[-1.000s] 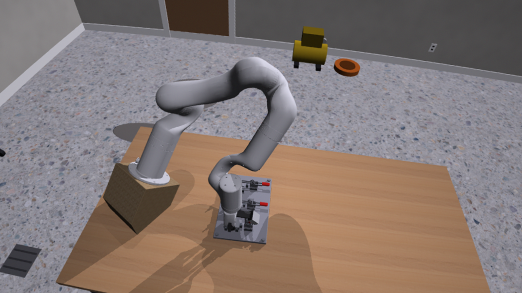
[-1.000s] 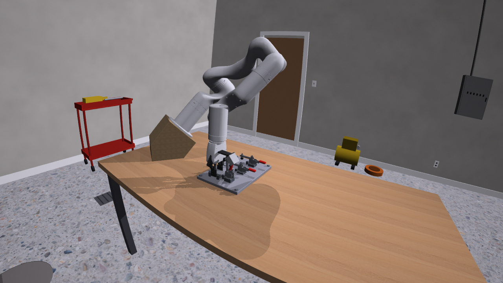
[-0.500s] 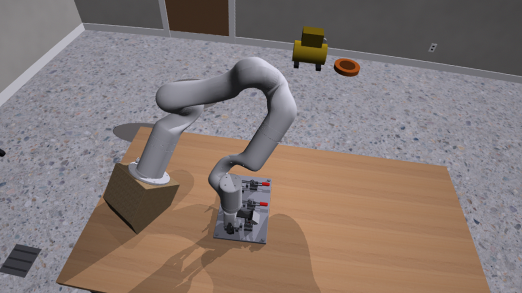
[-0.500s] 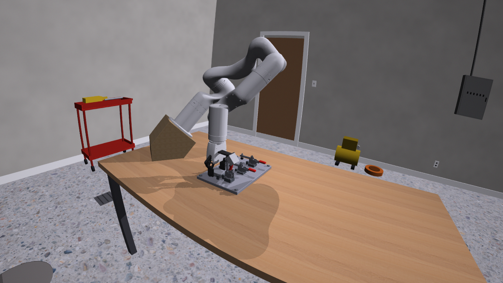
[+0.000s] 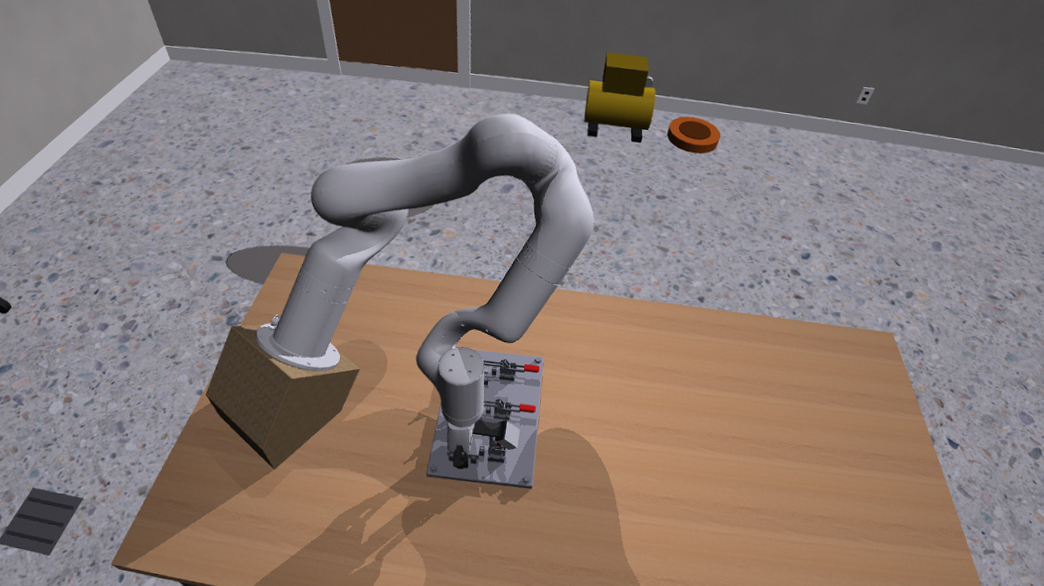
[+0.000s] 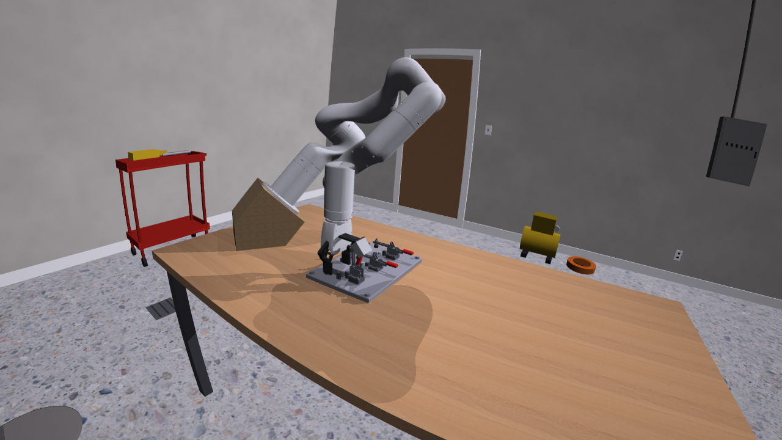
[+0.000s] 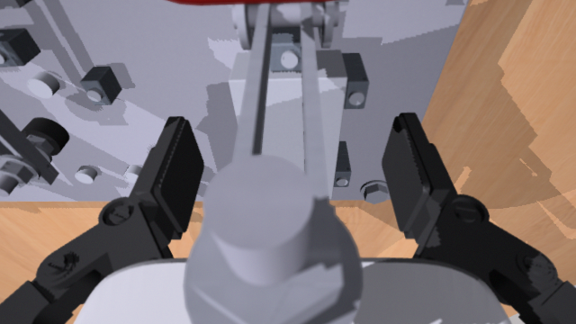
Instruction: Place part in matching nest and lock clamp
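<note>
At the near corner of the flat grey metal fixture plate (image 5: 521, 471) (image 6: 374, 290) (image 7: 157, 45), on the brown wooden counter (image 5: 752, 502) (image 6: 547, 328) (image 7: 517, 135), lies the pale grey rectangular part (image 7: 283, 119). From where I stand, it seems to be in the nest, beside two dark side blocks (image 7: 356, 92) (image 7: 342, 168), its short end near the dark stop block (image 7: 283, 51); real contact I cannot confirm. The black two-finger tool (image 5: 459, 443) (image 6: 336, 266) (image 7: 291, 139) is released, its fingers spread wide, one on each long side of the part, with a gap at both. Above the part stands the grey twin-rail clamp bar (image 7: 312, 112), not lowered.

I judge the part to be stiff and rather heavy for its size, not fragile, maybe a little slippery on smooth faces. It would be best held by the long sides, near the middle, squarely. Any further pushing should be gentle, and the clamp must afterwards be closed fully.
</note>
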You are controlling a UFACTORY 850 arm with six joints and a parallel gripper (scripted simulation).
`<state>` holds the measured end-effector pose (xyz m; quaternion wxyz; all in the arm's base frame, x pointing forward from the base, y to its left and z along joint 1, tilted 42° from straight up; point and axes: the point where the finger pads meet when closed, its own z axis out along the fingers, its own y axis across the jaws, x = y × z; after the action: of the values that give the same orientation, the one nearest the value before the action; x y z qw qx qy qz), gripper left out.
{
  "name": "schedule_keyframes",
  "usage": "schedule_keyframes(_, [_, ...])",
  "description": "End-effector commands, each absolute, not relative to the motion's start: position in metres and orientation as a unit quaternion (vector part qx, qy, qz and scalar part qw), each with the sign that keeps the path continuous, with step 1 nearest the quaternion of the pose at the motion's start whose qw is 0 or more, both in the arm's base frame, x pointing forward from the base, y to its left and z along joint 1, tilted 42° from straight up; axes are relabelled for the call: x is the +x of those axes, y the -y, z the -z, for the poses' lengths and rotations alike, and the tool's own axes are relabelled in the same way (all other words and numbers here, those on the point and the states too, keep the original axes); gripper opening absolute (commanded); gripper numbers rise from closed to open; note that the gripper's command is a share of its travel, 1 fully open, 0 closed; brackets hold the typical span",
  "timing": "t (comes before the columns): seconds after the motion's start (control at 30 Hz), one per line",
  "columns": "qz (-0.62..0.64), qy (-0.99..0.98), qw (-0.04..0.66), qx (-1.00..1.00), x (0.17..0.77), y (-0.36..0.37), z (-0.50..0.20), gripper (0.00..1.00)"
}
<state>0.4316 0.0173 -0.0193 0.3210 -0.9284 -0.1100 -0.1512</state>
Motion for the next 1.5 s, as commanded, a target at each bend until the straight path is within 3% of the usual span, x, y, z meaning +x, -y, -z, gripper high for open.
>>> schedule_keyframes(0.0, [0.152, 0.11, 0.321, -0.928, 0.432, -0.017, 0.019, 1.0])
schedule_keyframes(1.47, [0.152, 0.11, 0.321, -0.928, 0.419, 0.021, -0.026, 1.0])
